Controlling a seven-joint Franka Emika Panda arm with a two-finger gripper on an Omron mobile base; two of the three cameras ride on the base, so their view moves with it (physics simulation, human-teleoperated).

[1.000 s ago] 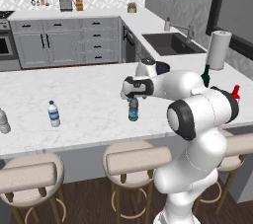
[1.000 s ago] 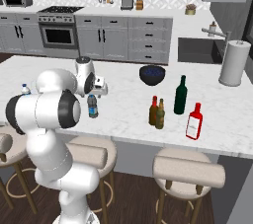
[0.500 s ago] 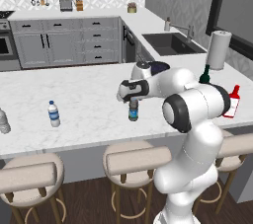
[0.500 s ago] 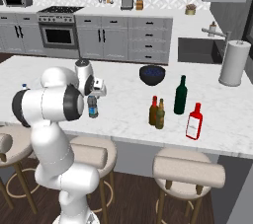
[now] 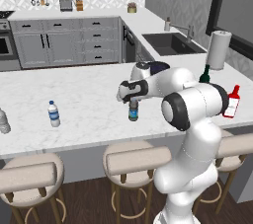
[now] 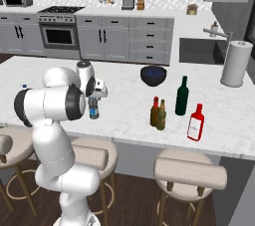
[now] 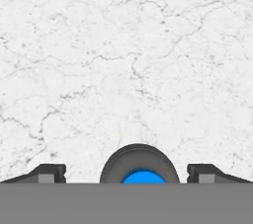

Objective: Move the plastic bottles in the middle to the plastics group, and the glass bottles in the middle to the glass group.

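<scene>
Spread wide, my gripper straddles the dark blue plastic bottle on the counter, its cap between my fingertips with gaps on both sides. I judge this the grasp step: close, lift, then carry toward 9 o'clock in the left base view, to the blue-capped water bottle. That path looks free; the brown glass bottles stand well apart.

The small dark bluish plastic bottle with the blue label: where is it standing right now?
It stands upright on the white marble counter, directly under the claw, left of the two small brown bottles.
</scene>
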